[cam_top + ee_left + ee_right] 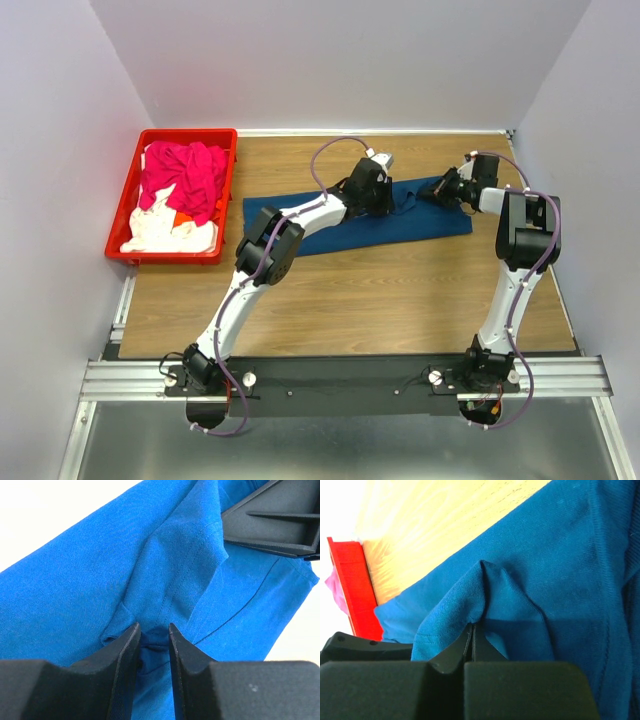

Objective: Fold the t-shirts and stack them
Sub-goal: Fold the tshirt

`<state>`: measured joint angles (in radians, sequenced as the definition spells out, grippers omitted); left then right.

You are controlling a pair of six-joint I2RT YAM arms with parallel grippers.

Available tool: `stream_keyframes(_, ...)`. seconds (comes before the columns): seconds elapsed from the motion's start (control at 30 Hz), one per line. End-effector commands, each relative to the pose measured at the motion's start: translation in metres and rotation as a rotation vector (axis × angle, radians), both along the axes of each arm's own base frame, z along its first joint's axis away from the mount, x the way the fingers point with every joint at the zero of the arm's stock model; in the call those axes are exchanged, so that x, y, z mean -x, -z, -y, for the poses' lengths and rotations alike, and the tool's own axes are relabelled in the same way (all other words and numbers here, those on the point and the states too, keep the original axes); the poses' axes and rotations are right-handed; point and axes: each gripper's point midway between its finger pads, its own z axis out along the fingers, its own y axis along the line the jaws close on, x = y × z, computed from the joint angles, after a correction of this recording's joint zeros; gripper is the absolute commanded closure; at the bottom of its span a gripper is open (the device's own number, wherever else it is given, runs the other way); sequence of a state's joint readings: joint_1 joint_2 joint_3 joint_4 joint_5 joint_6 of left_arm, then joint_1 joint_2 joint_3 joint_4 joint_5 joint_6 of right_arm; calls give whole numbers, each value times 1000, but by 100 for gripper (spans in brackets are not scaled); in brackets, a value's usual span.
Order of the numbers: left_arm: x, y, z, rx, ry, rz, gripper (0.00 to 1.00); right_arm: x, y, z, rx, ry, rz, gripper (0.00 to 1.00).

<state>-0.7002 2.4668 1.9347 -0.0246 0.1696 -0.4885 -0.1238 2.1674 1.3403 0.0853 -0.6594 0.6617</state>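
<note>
A navy blue t-shirt (330, 222) lies spread across the far middle of the wooden table. My left gripper (388, 198) is down on its upper right part. In the left wrist view the gripper (153, 626) is partly open over a raised fold of the shirt (75, 580). My right gripper (432, 190) is just right of it. In the right wrist view it (471, 626) is shut on a lifted edge of the shirt (560, 555). Magenta-pink (190, 175), white (165, 235) and orange (182, 215) shirts lie crumpled in the crate.
The red plastic crate (228, 190) stands at the far left of the table and shows in the right wrist view (355, 580). Bare wood (380, 300) lies in front of the shirt. Walls close in on three sides. The two grippers are close together.
</note>
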Motion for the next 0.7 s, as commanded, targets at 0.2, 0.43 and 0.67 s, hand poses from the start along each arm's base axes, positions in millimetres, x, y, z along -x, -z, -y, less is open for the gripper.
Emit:
stream_keyframes(0.2,0,15,-5,-15,-16,-48,63,-13,-26,22,171,41,86,99)
stream_keyframes(0.43,-2,17,-7,-15,-21,-57,64,-13,-28,52,369,78,41,99)
stream_keyframes(0.67,-1,16,-7,-17,-20,-60,64,-13,-35,64,444,94,32,95)
